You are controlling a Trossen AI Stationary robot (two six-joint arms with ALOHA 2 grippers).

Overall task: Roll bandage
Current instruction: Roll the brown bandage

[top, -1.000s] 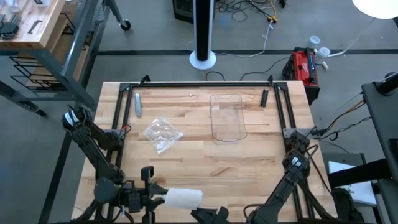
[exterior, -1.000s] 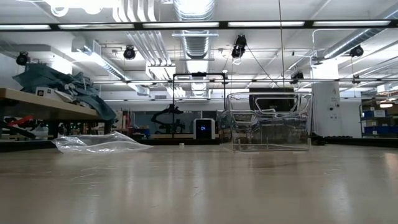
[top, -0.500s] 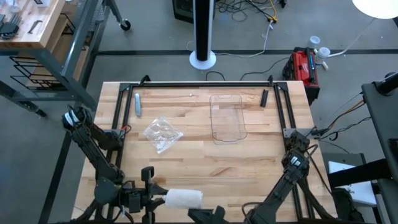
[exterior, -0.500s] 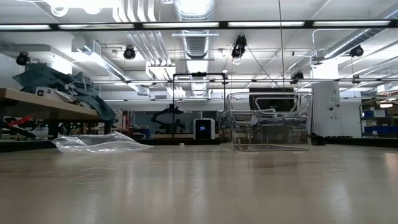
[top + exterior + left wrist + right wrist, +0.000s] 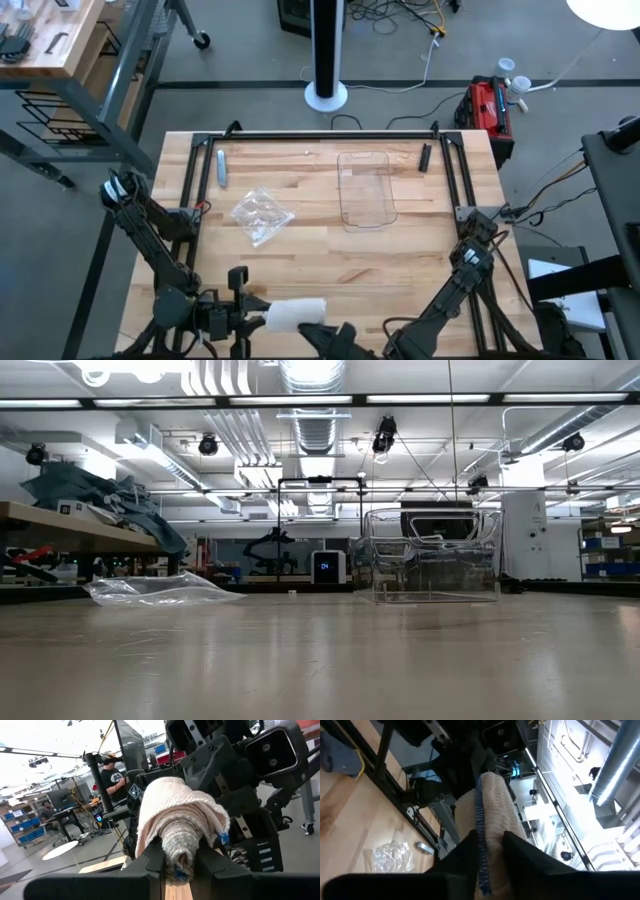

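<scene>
The bandage (image 5: 293,313) is a whitish roll lying crosswise at the table's near edge, between my two grippers. My left gripper (image 5: 262,321) is shut on its left end. My right gripper (image 5: 318,328) is shut on its right end. In the left wrist view the roll (image 5: 177,815) points away, toward the right arm. In the right wrist view the bandage (image 5: 492,805) shows a blue stitched edge running down between the fingers. The low view shows neither the bandage nor a gripper. My left gripper pinches the roll's left end (image 5: 181,851) between its two fingers (image 5: 152,860). The fingers come level from the table's left and lie along the roll, which sticks out level past them. My right gripper pinches the roll's right end, at the blue stitched edge (image 5: 481,832), between its two fingers (image 5: 520,851). It comes from the table's near right, about level. How many layers it has cannot be told.
A crinkled clear wrapper (image 5: 261,215) lies left of centre and a clear tray (image 5: 367,188) stands farther back, right of centre. A small grey tube (image 5: 221,167) and a black piece (image 5: 425,156) lie by the far frame bars. Bare wood lies between them and the grippers.
My right gripper has moved toward the table's left, along the near edge, up to the roll's right end. My left gripper and the roll have stayed in place.
</scene>
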